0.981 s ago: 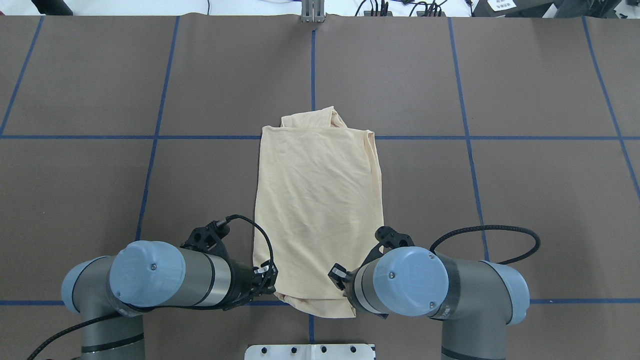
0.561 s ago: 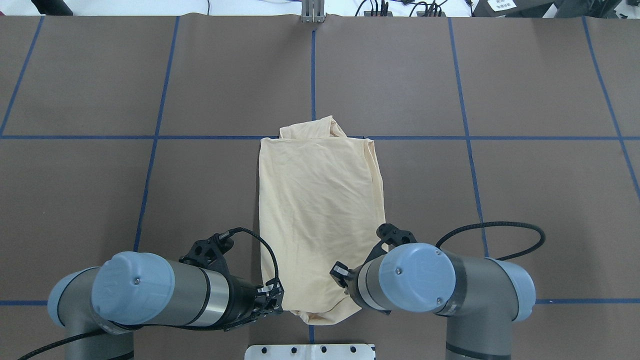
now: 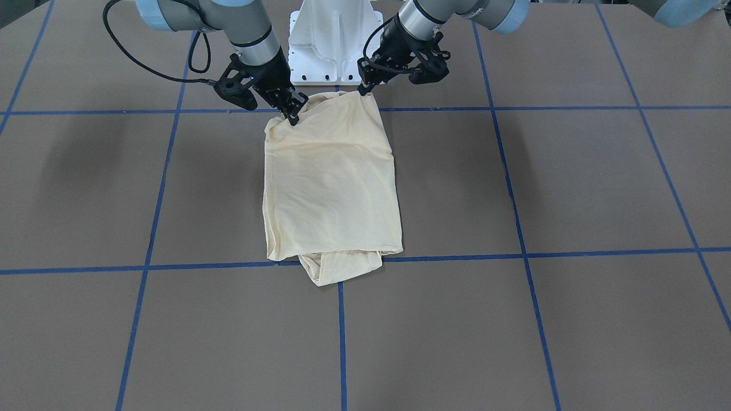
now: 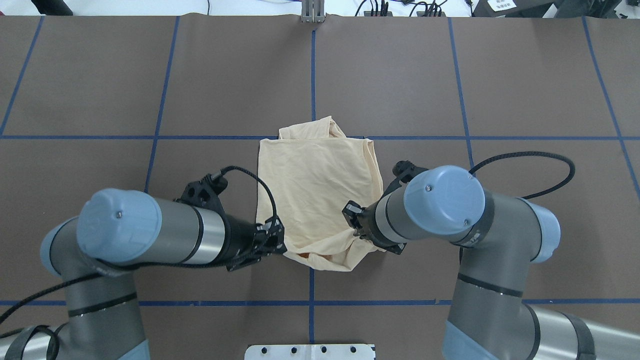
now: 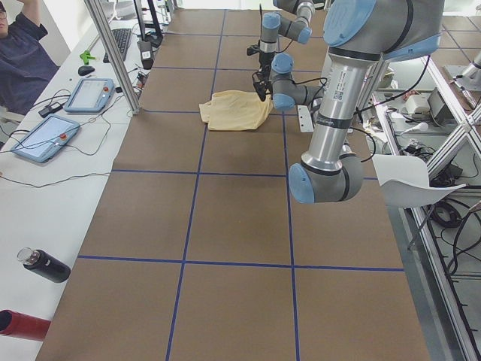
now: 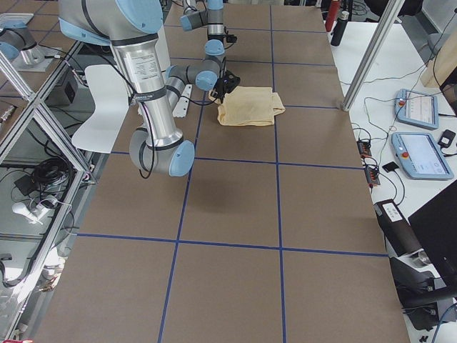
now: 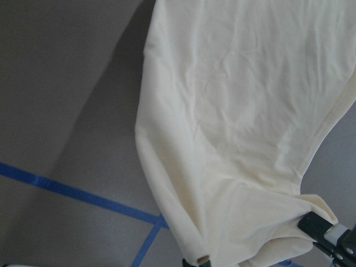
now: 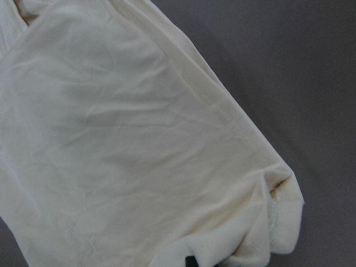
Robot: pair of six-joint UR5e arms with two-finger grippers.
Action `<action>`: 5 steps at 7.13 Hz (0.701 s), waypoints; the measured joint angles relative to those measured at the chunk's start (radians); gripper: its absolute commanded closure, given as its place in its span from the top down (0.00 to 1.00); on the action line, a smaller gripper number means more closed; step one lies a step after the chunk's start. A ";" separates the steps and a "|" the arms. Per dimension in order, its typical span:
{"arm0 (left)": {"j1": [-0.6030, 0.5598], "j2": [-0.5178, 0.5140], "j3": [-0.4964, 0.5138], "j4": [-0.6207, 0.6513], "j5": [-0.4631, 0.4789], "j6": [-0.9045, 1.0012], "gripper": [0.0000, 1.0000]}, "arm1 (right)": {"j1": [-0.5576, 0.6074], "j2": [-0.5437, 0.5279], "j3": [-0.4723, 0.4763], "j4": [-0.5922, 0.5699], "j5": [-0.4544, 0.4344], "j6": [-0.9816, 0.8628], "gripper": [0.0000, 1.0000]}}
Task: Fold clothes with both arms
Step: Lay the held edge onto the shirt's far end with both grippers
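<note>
The pale cream-yellow shirt (image 4: 315, 180) lies folded into a long rectangle on the brown table, plain side up; print and label are hidden. My left gripper (image 4: 280, 245) is shut on its near left corner. My right gripper (image 4: 357, 232) is shut on its near right corner. Both hold the near edge lifted off the table, so it sags between them over the rest of the shirt. In the front-facing view the left gripper (image 3: 364, 87) and right gripper (image 3: 292, 117) pinch the shirt (image 3: 331, 188). Both wrist views are filled with hanging cloth (image 7: 239, 111) (image 8: 111, 139).
The white pedestal base (image 4: 310, 350) stands just behind the shirt's near end. Blue tape lines (image 4: 312, 75) grid the table. Tablets (image 5: 45, 139) and a dark bottle (image 5: 45, 265) lie on the side bench, where a person (image 5: 22, 53) sits.
Both grippers first drew the shirt slightly towards the base, then rose and moved forward, carrying the near edge up and over the shirt's lower part. The far end stayed put.
</note>
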 measured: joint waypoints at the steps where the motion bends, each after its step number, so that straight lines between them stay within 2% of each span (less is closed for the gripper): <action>1: -0.070 -0.043 0.046 -0.001 -0.005 0.019 0.00 | 0.058 0.023 -0.019 -0.001 0.021 -0.037 0.00; 3: -0.200 -0.141 0.204 -0.017 -0.023 0.078 0.00 | 0.154 0.112 -0.142 -0.002 0.043 -0.114 0.00; 5: -0.272 -0.186 0.395 -0.167 -0.030 0.102 0.00 | 0.192 0.212 -0.315 -0.002 0.044 -0.170 0.00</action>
